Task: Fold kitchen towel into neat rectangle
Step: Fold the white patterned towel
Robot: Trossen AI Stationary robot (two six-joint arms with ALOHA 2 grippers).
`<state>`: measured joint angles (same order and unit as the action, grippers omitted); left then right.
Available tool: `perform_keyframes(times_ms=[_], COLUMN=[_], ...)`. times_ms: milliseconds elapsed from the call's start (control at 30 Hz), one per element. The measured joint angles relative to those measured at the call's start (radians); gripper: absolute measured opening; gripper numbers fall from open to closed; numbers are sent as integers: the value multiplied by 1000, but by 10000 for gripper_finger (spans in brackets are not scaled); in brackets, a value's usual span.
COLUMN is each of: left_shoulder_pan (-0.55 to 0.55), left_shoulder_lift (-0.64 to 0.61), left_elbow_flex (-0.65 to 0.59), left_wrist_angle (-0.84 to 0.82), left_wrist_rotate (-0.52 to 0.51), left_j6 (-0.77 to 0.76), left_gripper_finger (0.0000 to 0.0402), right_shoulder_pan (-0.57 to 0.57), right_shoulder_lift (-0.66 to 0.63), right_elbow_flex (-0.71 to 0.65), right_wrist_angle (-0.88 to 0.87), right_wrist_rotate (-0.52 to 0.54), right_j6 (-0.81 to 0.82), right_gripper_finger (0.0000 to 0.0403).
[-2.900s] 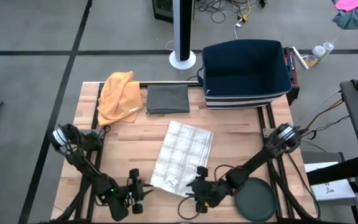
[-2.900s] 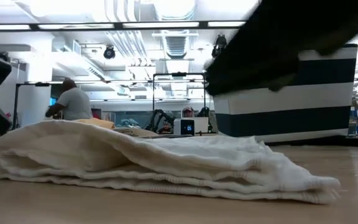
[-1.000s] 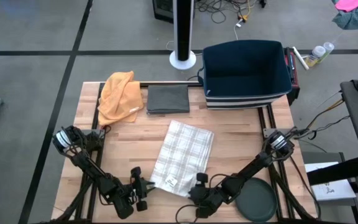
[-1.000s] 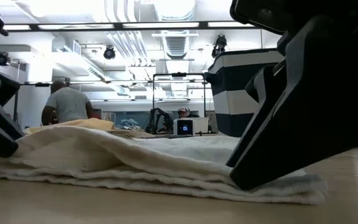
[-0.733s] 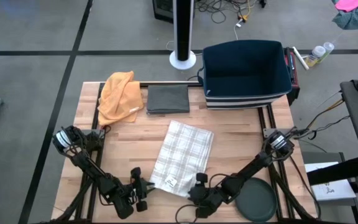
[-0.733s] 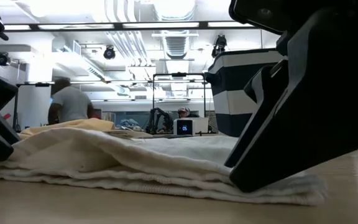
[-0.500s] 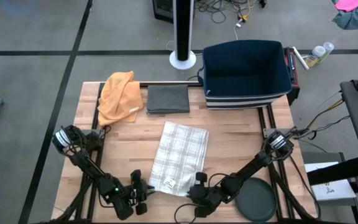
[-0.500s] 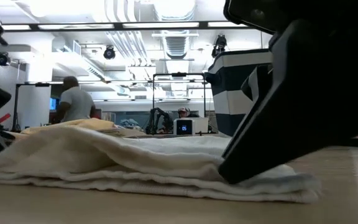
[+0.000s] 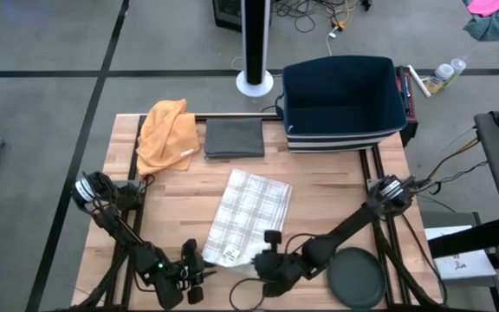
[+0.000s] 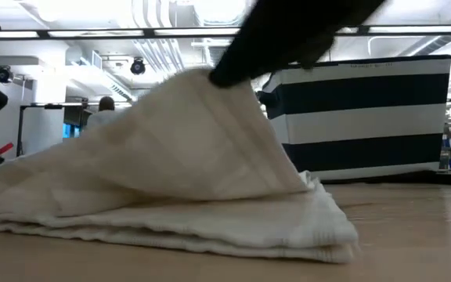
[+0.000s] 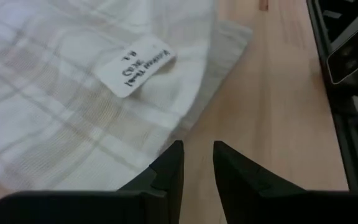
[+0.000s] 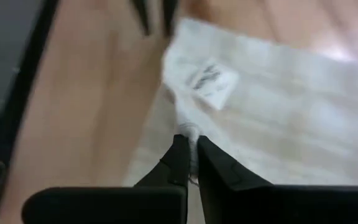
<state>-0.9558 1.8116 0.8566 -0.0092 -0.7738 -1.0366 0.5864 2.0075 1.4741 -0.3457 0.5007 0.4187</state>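
Note:
The white plaid kitchen towel (image 9: 251, 212) lies folded on the wooden table, its label (image 11: 140, 64) near its near edge. My right gripper (image 9: 258, 254) is shut on the towel's near right corner, which stands raised in a peak (image 10: 208, 78) while the other layers lie flat. My left gripper (image 11: 196, 149) stands open low over the table at the towel's near left edge (image 11: 185, 127), with nothing between its fingers. My right gripper pinches a bunched bit of the towel's near right corner (image 12: 188, 132) between its two fingers. The fingers come slanting down from the table's right. The corner is lifted clear, the cloth slopes down from it, and the layers below rest on the table. My left gripper: whether one fingertip (image 11: 175, 149) touches the towel's edge I cannot tell.
An orange cloth (image 9: 165, 134) and a folded grey cloth (image 9: 233, 137) lie at the table's far side. A navy striped bin (image 9: 343, 100) stands at the far right, a dark round plate (image 9: 356, 279) at the near right. A person (image 10: 106, 106) stands in the room behind.
My right gripper has shut on the towel's near right corner and risen, drawing it up and toward the table's left. That corner now stands in a peak, while the lower layers have stayed flat on the table.

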Motion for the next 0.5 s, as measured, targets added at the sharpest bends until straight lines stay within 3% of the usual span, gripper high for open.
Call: perform_keyframes(times_ms=[267, 500], left_shoulder_pan=[1, 6], left_shoulder_lift=[67, 78], left_elbow_flex=[-1, -2], left_wrist_angle=[44, 19], left_wrist_rotate=[-47, -58], left_j6=[2, -4], left_gripper_finger=[77, 77], right_shoulder_pan=[-58, -74], right_shoulder_lift=[-8, -36], right_elbow_flex=[127, 157], right_wrist_angle=[-230, -249], right_wrist_rotate=[96, 99], right_j6=[-53, -104], right_gripper_finger=[12, 13])
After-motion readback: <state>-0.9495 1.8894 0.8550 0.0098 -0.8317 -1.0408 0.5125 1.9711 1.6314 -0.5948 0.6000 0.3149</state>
